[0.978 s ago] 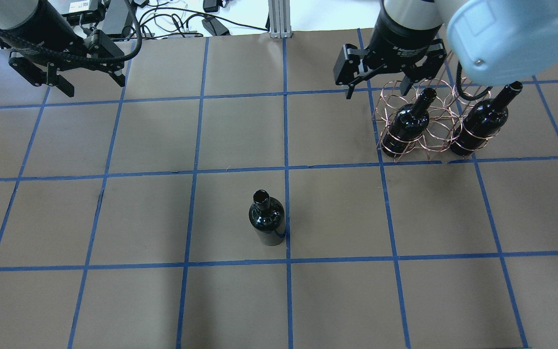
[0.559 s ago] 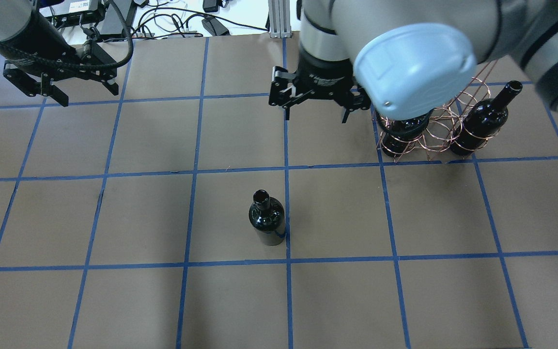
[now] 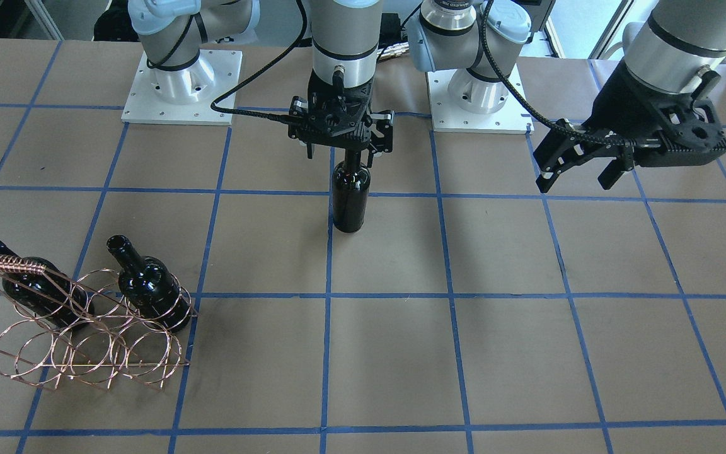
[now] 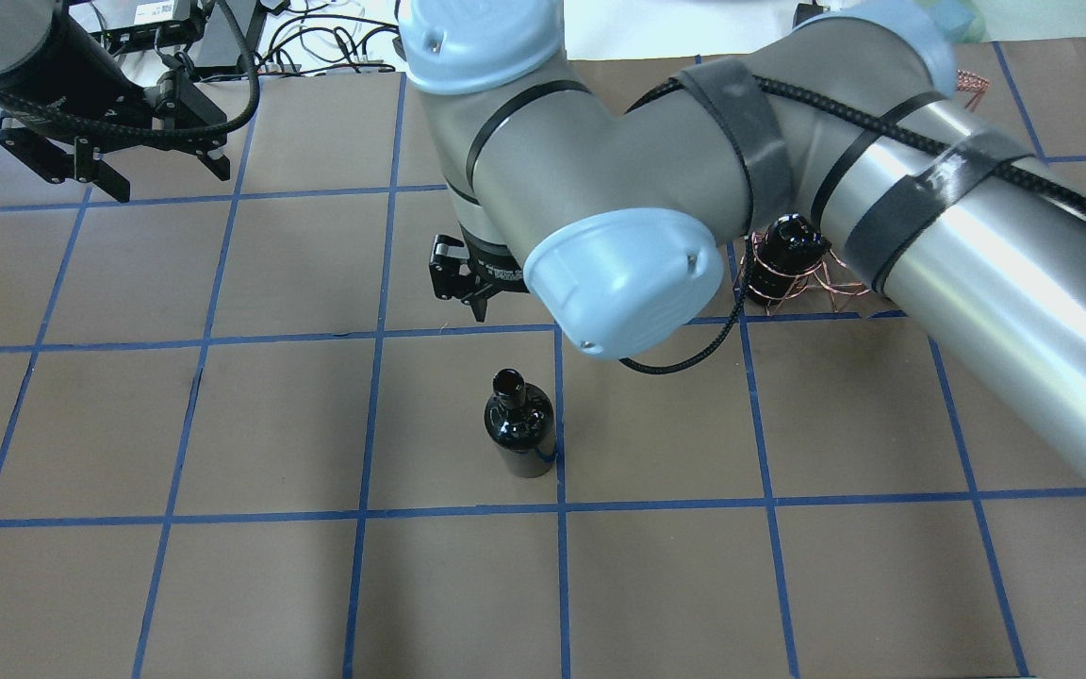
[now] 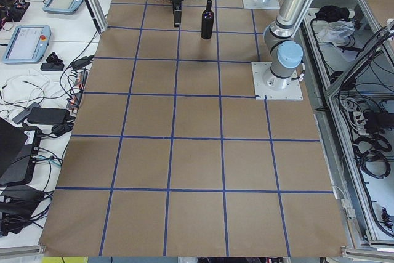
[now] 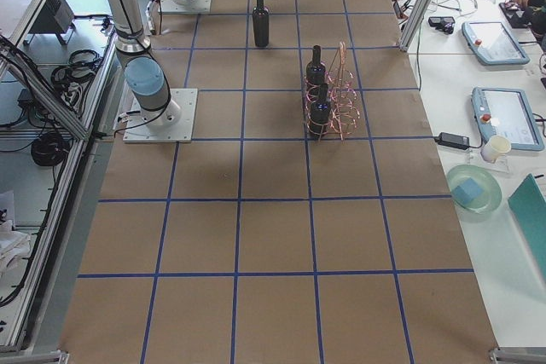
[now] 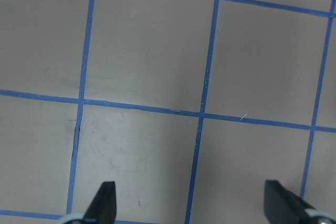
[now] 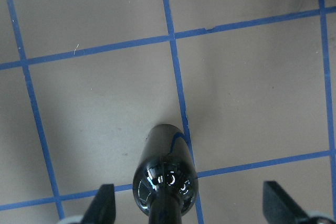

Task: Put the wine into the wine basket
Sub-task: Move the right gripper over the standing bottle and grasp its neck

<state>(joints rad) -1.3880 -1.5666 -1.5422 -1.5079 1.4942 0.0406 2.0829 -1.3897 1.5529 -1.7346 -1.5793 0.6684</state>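
Note:
A glossy black wine bottle (image 3: 350, 198) stands upright alone mid-table, also in the overhead view (image 4: 519, 424). My right gripper (image 3: 345, 150) is open and hangs just above its mouth. In the right wrist view the bottle (image 8: 165, 179) sits low between the spread fingertips (image 8: 105, 203). The copper wire wine basket (image 3: 86, 343) holds two more black bottles (image 3: 149, 287), lying tilted. In the overhead view my right arm hides most of the basket (image 4: 788, 288). My left gripper (image 3: 580, 173) is open and empty, far off to the side, also in the overhead view (image 4: 109, 174).
The table is brown paper with a blue tape grid (image 4: 222, 424). The left wrist view shows only bare table (image 7: 147, 51) between the open fingertips (image 7: 105, 203). The arm base plates (image 3: 180, 88) are at the robot's side. Cables and devices (image 4: 317, 38) lie beyond the far edge.
My right arm has swung from beside the basket to above the standing bottle. Its gripper stays open. The left gripper has shifted only slightly.

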